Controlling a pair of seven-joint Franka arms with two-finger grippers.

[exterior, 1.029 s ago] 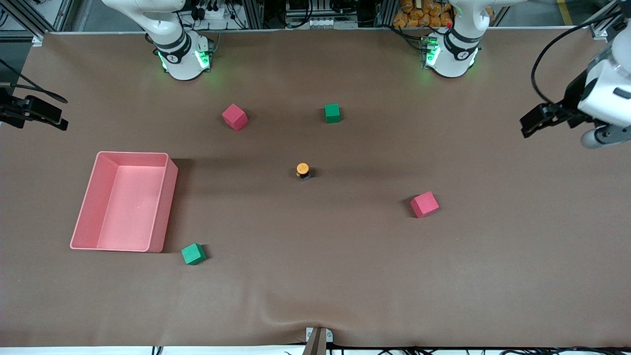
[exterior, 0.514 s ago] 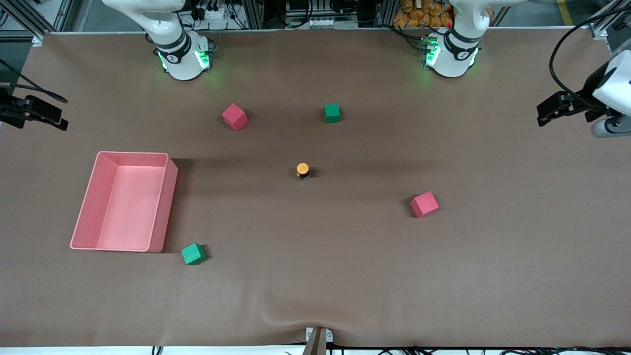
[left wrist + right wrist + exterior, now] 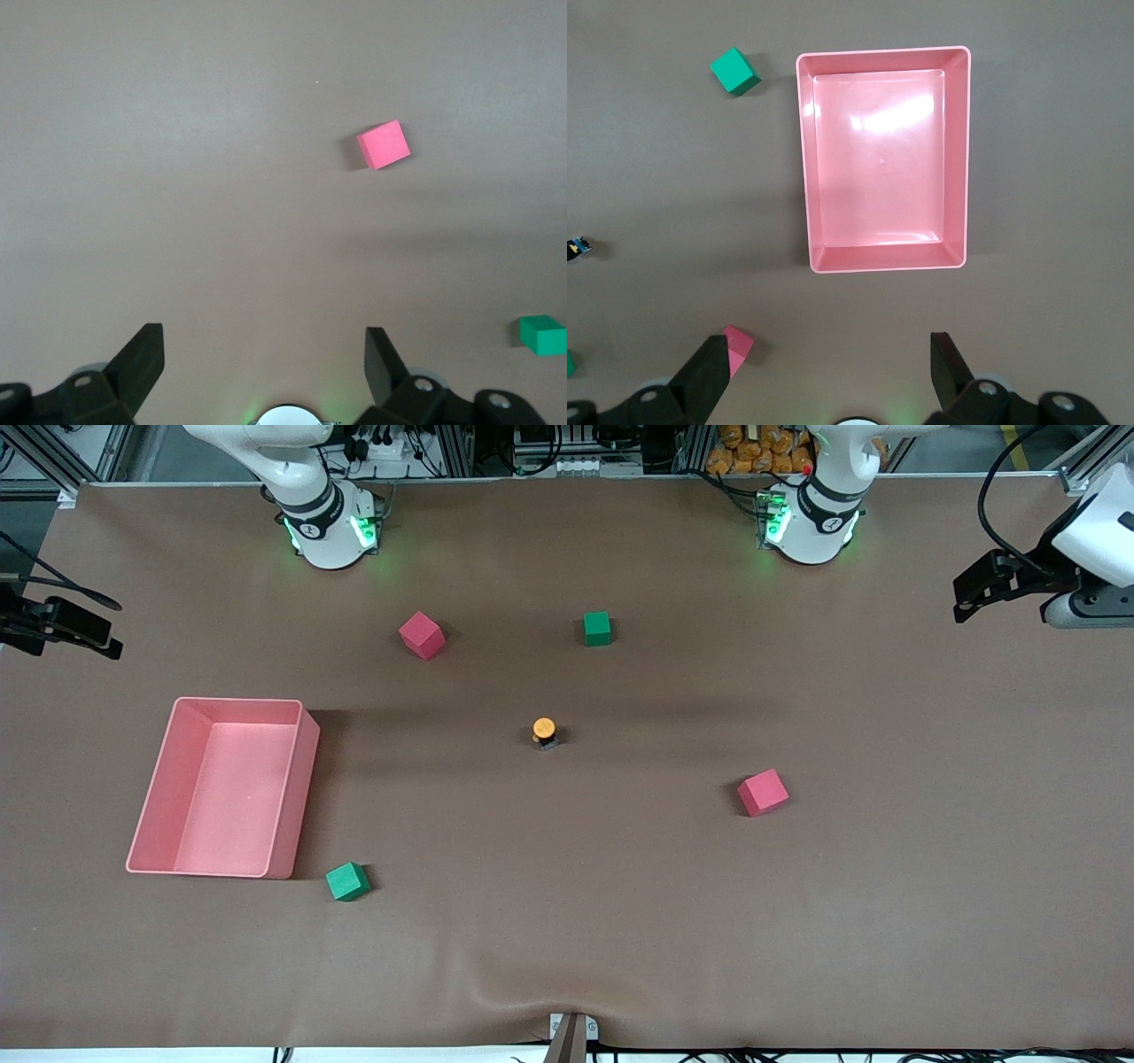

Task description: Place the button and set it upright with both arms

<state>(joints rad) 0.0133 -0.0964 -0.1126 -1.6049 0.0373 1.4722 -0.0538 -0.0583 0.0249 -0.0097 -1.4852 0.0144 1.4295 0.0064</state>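
Observation:
The button (image 3: 544, 732) stands upright on the brown table (image 3: 567, 921) near its middle, orange cap up; neither gripper touches it. In the right wrist view only a sliver of the button (image 3: 576, 250) shows at the frame's edge. My left gripper (image 3: 961, 602) hangs open and empty high over the left arm's end of the table; its own view shows the left gripper (image 3: 264, 363) above cloth with a red cube and a green cube in sight. My right gripper (image 3: 89, 633) hangs open and empty high over the right arm's end, and in its wrist view the right gripper (image 3: 828, 363) is above cloth beside the pink bin.
A pink bin (image 3: 292, 797) lies toward the right arm's end, a green cube (image 3: 346, 881) by its near corner. A red cube (image 3: 422, 634) and a green cube (image 3: 597, 628) lie nearer the bases. Another red cube (image 3: 763, 792) lies toward the left arm's end.
My left gripper has drawn back toward the bases' side at the left arm's end of the table. The right arm, the button and the cubes have not moved.

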